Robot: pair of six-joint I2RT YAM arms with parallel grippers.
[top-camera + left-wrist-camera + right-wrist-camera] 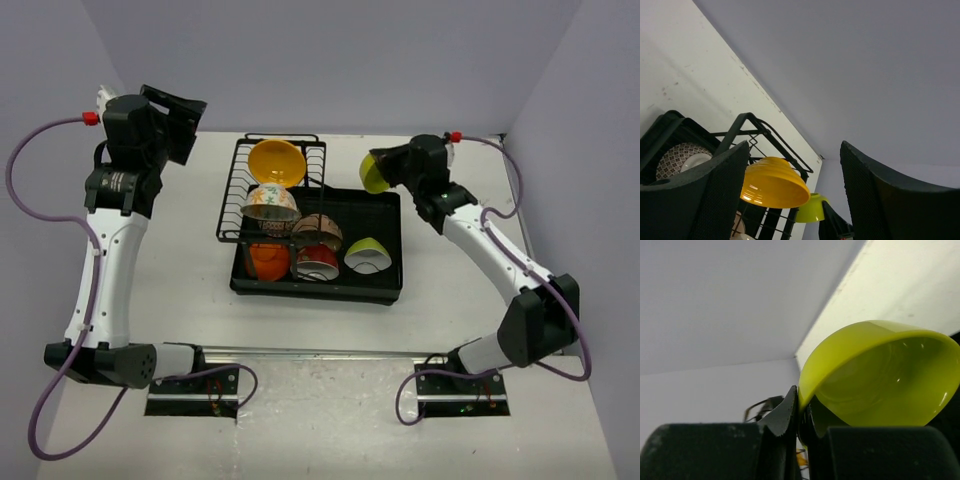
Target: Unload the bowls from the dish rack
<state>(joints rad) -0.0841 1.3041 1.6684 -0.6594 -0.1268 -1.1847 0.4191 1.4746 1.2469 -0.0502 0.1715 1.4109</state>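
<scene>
The black dish rack (237,200) with its tray (386,285) stands mid-table. In it are a yellow-orange bowl (276,161), a white floral bowl (270,203), a brown speckled bowl (317,230), an orange bowl (268,260), a red bowl (315,262) and a lime green bowl (367,254). My right gripper (382,170) is shut on the rim of a second lime green bowl (880,375), held above the rack's far right corner. My left gripper (180,125) is open and empty, raised left of the rack; its view shows the yellow-orange bowl (774,182).
Purple walls enclose the white table on three sides. The back wall is close behind both grippers. The arm bases sit at the near edge.
</scene>
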